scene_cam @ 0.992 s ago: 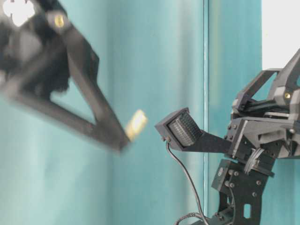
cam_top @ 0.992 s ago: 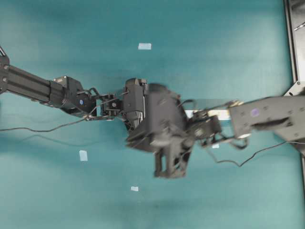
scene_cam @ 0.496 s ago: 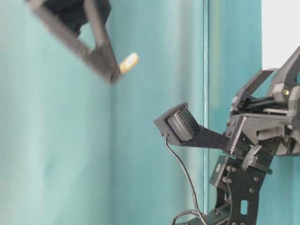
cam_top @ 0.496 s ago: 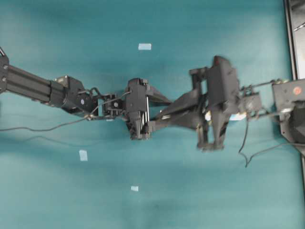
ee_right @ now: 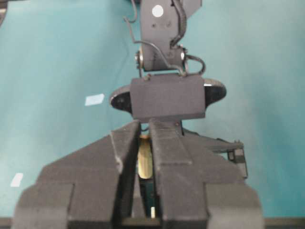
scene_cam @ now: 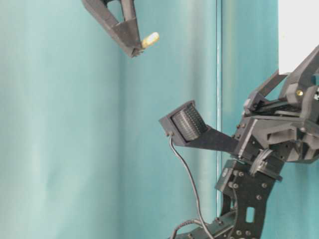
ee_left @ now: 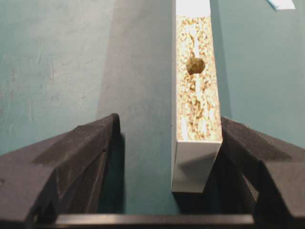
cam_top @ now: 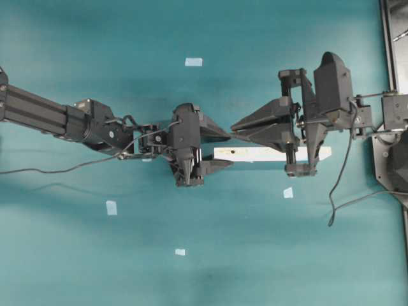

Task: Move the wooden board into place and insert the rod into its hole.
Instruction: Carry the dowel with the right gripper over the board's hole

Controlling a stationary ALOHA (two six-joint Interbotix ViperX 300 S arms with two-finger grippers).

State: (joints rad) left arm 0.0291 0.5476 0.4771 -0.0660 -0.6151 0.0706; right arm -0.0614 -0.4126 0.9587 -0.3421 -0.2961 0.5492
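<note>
At nine o'clock the left gripper [cam_top: 213, 150] stays wide around the long pale wooden board [cam_top: 255, 153] end; toward three o'clock the right gripper [cam_top: 237, 130] has swung back, clamping the small cream rod [scene_cam: 150, 39]; insertion looks imminent.

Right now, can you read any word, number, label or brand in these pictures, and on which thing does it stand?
There is no readable text in any view.
The long pale wooden board is blank, with only a dark hole.
The small light-blue tape squares are blank.
The round white spot on the black left arm is blank.
</note>
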